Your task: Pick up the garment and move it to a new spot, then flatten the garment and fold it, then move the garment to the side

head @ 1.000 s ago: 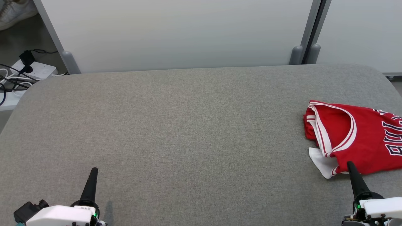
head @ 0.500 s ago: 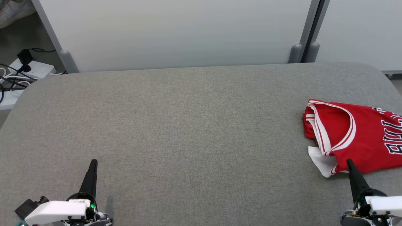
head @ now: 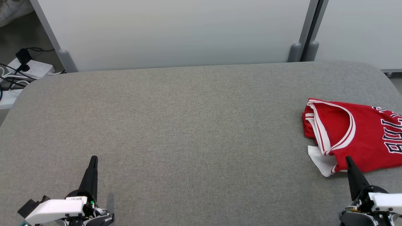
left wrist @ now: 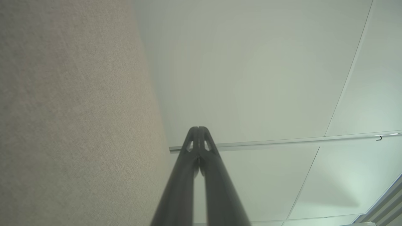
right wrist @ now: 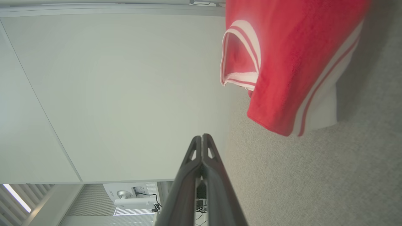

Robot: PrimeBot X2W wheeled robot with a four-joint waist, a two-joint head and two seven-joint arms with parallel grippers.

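The garment (head: 361,135) is a red jersey with red-striped white trim, lying folded at the right edge of the grey table (head: 188,131); it runs out of the head view on the right. It also appears in the right wrist view as the garment (right wrist: 282,62) resting on the grey cloth. My right gripper (head: 348,159) is shut and empty, its tip just in front of the jersey's near edge, apart from it. My left gripper (head: 93,158) is shut and empty over bare table at the lower left. The left gripper (left wrist: 198,128) and the right gripper (right wrist: 201,136) show fingers pressed together.
White partition panels (head: 176,31) with grey posts (head: 295,51) stand behind the table. A power strip with dark cables (head: 28,67) lies on the floor at the far left.
The whole head view has shifted slightly, so the camera moved. Both grippers sit a little higher in the picture. The jersey has not moved on the table.
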